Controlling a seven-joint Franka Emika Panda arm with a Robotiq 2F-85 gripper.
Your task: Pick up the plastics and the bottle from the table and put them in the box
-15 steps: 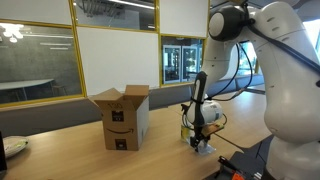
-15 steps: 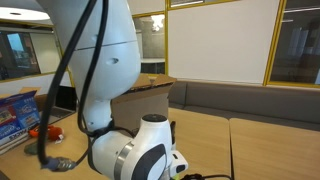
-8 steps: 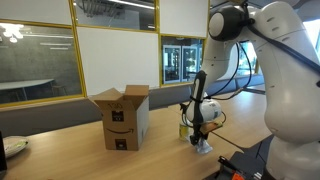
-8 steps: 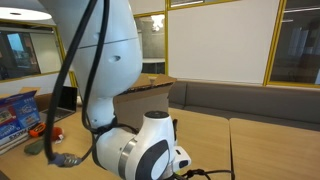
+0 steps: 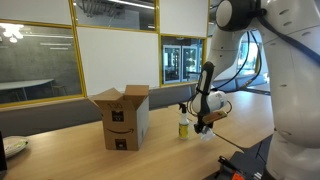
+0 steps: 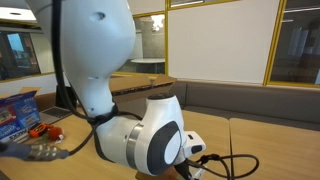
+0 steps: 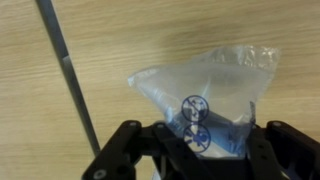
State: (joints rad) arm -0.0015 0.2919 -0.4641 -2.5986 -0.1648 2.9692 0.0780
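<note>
Surface: long light-brown wooden counter [image 5: 60, 150], glass-walled office behind
Jaws: closed on clear crinkled plastic packet [image 7: 205, 90], near counter's front edge
Advice: lift clear of yellowish spray bottle [image 5: 184, 124], release over open brown cardboard box [image 5: 122, 118]

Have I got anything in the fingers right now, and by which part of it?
Yes, it seems: the gripper pinches a clear plastic packet by the edge nearest the camera, beside its blue printed mark.

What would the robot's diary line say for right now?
gripper: shut on clear plastic packet | bottle: upright on table | cardboard box: flaps open
</note>
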